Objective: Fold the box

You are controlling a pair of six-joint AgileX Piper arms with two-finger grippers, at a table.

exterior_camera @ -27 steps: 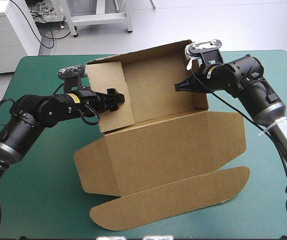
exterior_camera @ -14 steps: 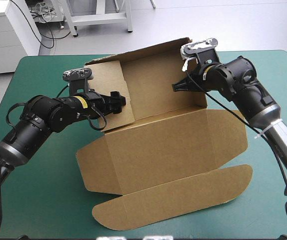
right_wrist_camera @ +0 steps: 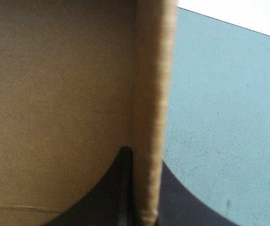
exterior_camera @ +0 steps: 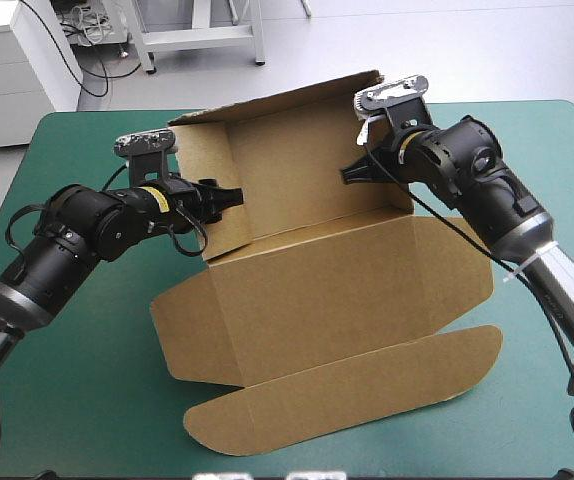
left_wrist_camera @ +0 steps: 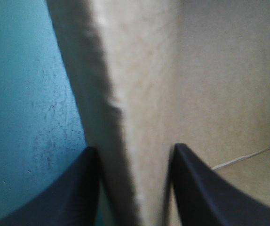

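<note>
The brown box (exterior_camera: 317,290) lies partly raised on the teal-green cover (exterior_camera: 77,380). Its back wall (exterior_camera: 297,165) stands upright, while the front panels and the rounded lid flap (exterior_camera: 347,395) lie flat toward the near edge. My left gripper (exterior_camera: 229,196) is closing on the box's left side wall (exterior_camera: 222,225); the left wrist view shows my left gripper (left_wrist_camera: 135,188) astride that board edge (left_wrist_camera: 139,94). My right gripper (exterior_camera: 351,176) is shut on the right side wall (exterior_camera: 405,205). In the right wrist view my right gripper (right_wrist_camera: 144,188) pinches that board edge (right_wrist_camera: 149,94).
Bare teal-green cover (left_wrist_camera: 22,94) lies beside the left wall, and more of it (right_wrist_camera: 219,103) beyond the right wall. The table's near left corner (exterior_camera: 57,420) and far right corner (exterior_camera: 547,130) hold nothing.
My left gripper has begun to close on the left side wall. My right gripper has edged a little to the left with the right wall.
</note>
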